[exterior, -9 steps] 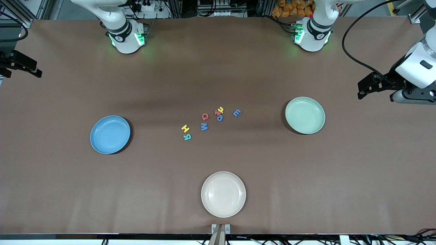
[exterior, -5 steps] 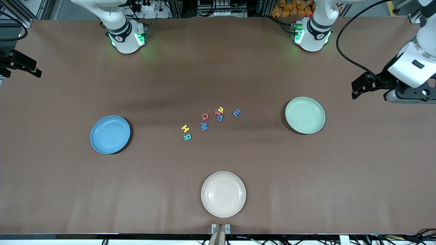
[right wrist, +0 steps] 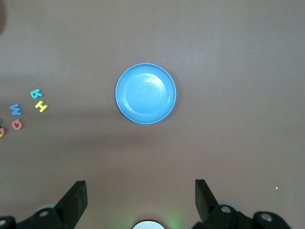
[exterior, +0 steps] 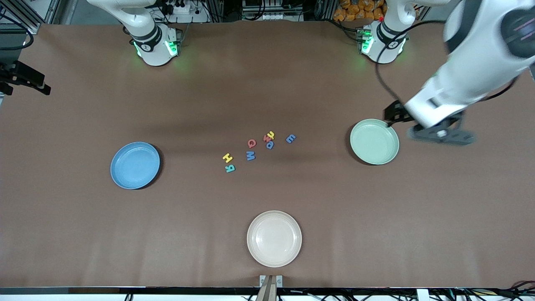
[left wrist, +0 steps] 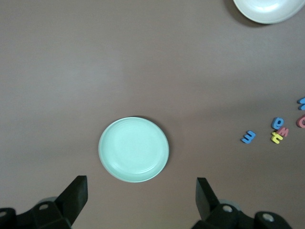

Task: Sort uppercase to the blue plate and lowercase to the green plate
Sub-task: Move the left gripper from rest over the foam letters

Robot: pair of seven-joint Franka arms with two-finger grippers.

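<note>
Spanning the whole scene, the brown tabletop carries everything. The left arm's gripper, fingers apart w/ nothing between, hangs over the green plate rim. The right gripper, fingers also apart, waits high at the table's left edge. Both plates hold nothing; a cream plate sits nearest the camera. Letters cluster mid-table btw the plates, unsorted: blue m nearest the green plate, likely first pick.
</note>
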